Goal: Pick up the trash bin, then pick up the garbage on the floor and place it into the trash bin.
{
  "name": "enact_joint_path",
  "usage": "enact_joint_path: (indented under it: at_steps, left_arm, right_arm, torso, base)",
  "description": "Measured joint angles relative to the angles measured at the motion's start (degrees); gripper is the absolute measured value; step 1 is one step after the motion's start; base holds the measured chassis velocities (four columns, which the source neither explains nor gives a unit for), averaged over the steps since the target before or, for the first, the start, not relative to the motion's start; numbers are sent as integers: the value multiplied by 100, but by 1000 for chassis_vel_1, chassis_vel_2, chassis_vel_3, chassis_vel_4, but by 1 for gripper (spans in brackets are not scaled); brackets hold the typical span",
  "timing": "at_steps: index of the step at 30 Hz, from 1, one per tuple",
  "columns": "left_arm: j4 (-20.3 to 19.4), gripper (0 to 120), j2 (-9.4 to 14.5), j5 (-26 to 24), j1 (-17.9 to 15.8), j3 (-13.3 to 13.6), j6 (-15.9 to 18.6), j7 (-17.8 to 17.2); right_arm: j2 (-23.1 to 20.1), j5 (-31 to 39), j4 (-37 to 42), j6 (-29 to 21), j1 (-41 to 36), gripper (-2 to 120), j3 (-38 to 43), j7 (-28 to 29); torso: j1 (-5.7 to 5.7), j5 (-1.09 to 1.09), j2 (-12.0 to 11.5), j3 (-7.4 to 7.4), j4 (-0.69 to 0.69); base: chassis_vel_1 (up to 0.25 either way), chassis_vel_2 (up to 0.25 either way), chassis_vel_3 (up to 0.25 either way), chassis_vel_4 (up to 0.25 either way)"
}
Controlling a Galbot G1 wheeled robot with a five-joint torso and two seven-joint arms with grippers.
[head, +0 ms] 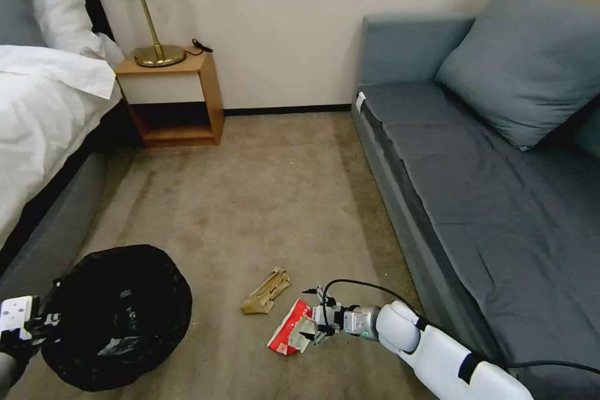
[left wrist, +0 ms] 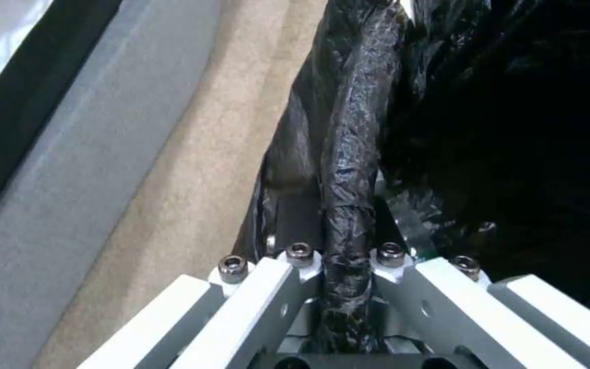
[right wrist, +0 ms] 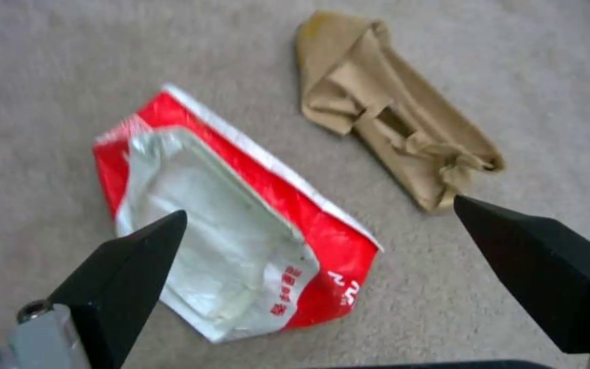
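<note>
Both black fingers (right wrist: 131,277) of the right gripper (right wrist: 319,251) stand spread wide, with nothing between them; they hang just above the carpet (head: 262,200), one tip over the red-and-white wrapper (right wrist: 240,225) and the other by the near end of the crumpled tan paper (right wrist: 391,113). In the head view the right gripper (head: 314,322) sits at the wrapper's (head: 289,327) edge, low on the carpet near the sofa (head: 487,200).

Two pieces of garbage lie on the carpet: one wrapper, flat, with a silvery inner face turned up, and one tan paper (head: 267,292) just beside it toward the far wall, the two apart by a narrow strip of carpet.

At the near left corner of the carpet, beside the bed (head: 44,112), the left gripper (head: 28,324) is at the rim of the one trash bin (head: 119,315), whose black bag liner covers it from above. The left wrist view shows white fingers (left wrist: 261,302) closed from either side on the bag-wrapped rim (left wrist: 346,205), pinching it between them. Something pale and glinting lies inside the bag; what it is cannot be told.

One nightstand (head: 172,100) with one brass lamp (head: 150,12) stands against the far wall, and one grey cushion (head: 531,62) rests on the sofa.
</note>
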Motion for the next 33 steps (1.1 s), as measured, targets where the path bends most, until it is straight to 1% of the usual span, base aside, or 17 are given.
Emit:
enact_joint_path:
  at_steps: [3,7,8,9,12,13,17,18,19,20,21,24,25,26,28,30,33]
  left_arm:
    - [6,2,-2,3,-3,1,0,0]
    - [40,2,-2,3,-5,-10,0,1]
    - [40,2,-2,3,-5,-10,0,1]
    - [49,2,-2,3,-7,-16,0,1]
    - [68,2,-1,3,-23,-19,0,1]
    - [68,2,-1,3,-23,-19,0,1]
    - [72,2,-1,2,-52,-10,0,1]
    - [72,2,-1,2,-52,-10,0,1]
    - [73,2,-1,1,-55,-6,0,1]
    - [76,2,-1,1,-60,-2,0,1]
    - [76,2,-1,1,-60,-2,0,1]
    - [80,2,-1,1,-66,2,0,-1]
    - [80,2,0,1,-66,2,0,-1]
    - [80,2,0,1,-66,2,0,-1]
    - [80,2,4,0,-67,1,0,-1]
    - [80,2,4,-2,-66,-1,0,-2]
    - [78,2,4,-5,-63,-4,0,-1]
  right_arm:
    - [107,-129,-249,65,92,95,-16,-5]
    - [233,-267,-582,201,237,79,-109,-43]
    - [233,-267,-582,201,237,79,-109,-43]
    - [247,-305,-616,228,252,76,-120,-61]
    - [297,-426,-730,328,280,60,-143,-98]
    - [297,-426,-730,328,280,60,-143,-98]
    - [323,-534,-822,414,317,42,-146,-99]
    - [323,-534,-822,414,317,42,-146,-99]
    - [324,-537,-829,427,323,39,-144,-99]
    - [322,-537,-831,442,326,31,-142,-98]
    - [322,-537,-831,442,326,31,-142,-98]
    - [304,-537,-827,479,328,19,-153,-97]
    - [301,-537,-826,488,328,16,-155,-97]
    - [301,-537,-826,488,328,16,-155,-97]
    - [299,-543,-824,513,312,5,-155,-97]
    - [296,-554,-812,537,282,0,-148,-94]
    - [269,-551,-765,579,243,0,-124,-98]
  torso:
    - [0,0,0,0,0]
    - [0,0,0,0,0]
    - [0,0,0,0,0]
    - [0,0,0,0,0]
    - [0,0,0,0,0]
    - [0,0,0,0,0]
    - [0,0,0,0,0]
    - [0,0,0,0,0]
    - [0,0,0,0,0]
    - [0,0,0,0,0]
    - [0,0,0,0,0]
    - [0,0,0,0,0]
    - [0,0,0,0,0]
    - [0,0,0,0,0]
    - [0,0,0,0,0]
    - [0,1,0,-1,0]
    - [0,1,0,0,0]
  base:
    - [0,0,0,0]
    - [0,0,0,0]
    - [0,0,0,0]
    - [0,0,0,0]
    - [0,0,0,0]
    - [0,0,0,0]
    - [0,0,0,0]
    - [0,0,0,0]
    - [0,0,0,0]
    - [0,0,0,0]
    - [0,0,0,0]
    - [0,0,0,0]
    - [0,0,0,0]
    - [0,0,0,0]
    - [0,0,0,0]
    - [0,0,0,0]
    - [0,0,0,0]
